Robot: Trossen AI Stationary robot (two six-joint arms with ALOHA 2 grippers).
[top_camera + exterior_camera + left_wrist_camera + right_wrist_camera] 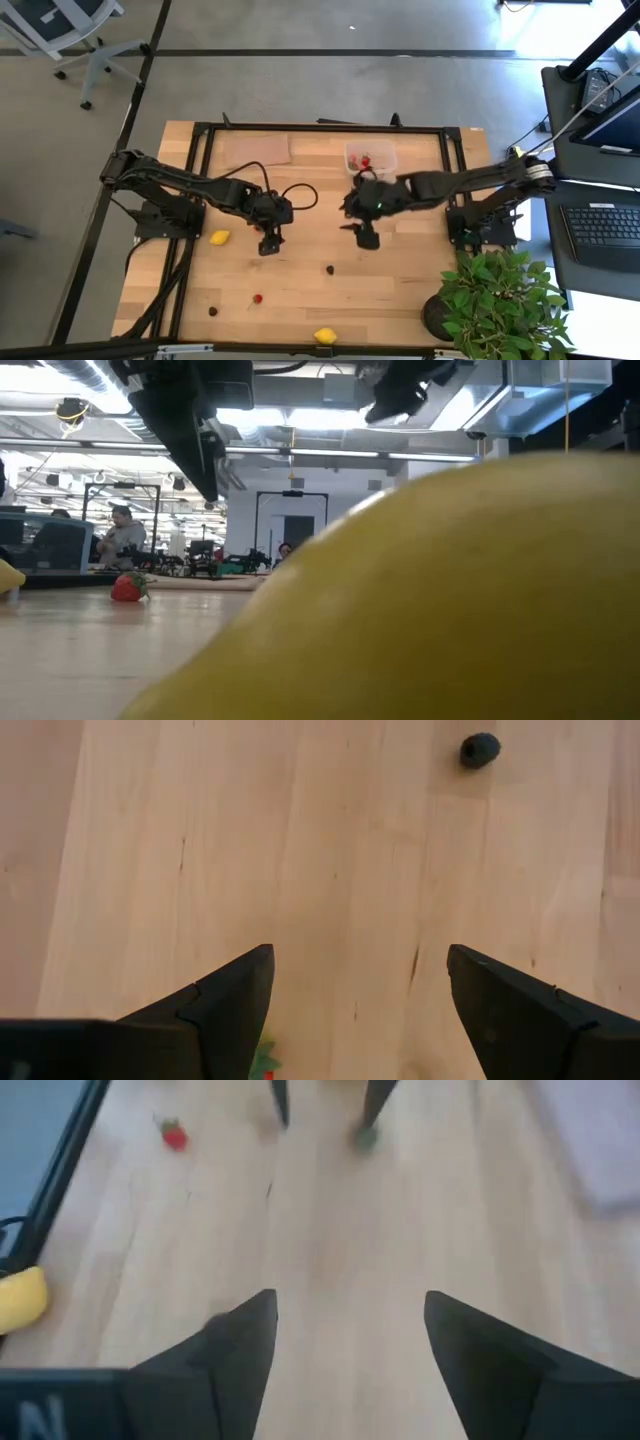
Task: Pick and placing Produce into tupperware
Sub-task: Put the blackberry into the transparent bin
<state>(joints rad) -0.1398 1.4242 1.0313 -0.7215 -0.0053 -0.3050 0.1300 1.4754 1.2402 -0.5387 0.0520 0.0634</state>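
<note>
Currently both pincers are hanging open and empty over mid-bench: left pincer (pixel 268 244), right pincer (pixel 366 238). Tupperware (pixel 370 158) is sitting at the far edge holding red pieces; lemon (pixel 220 237) is lying beside the left arm.

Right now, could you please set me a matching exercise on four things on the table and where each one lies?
Things:
1. tupperware
2. lemon
3. strawberry
4. potted plant

Places:
A. table's right front corner
B. beside the left arm, left part of the table
C. back of the table, behind the right gripper
D. front part, in front of the left gripper

Pairs: 1-C, 2-B, 3-D, 4-A
</note>
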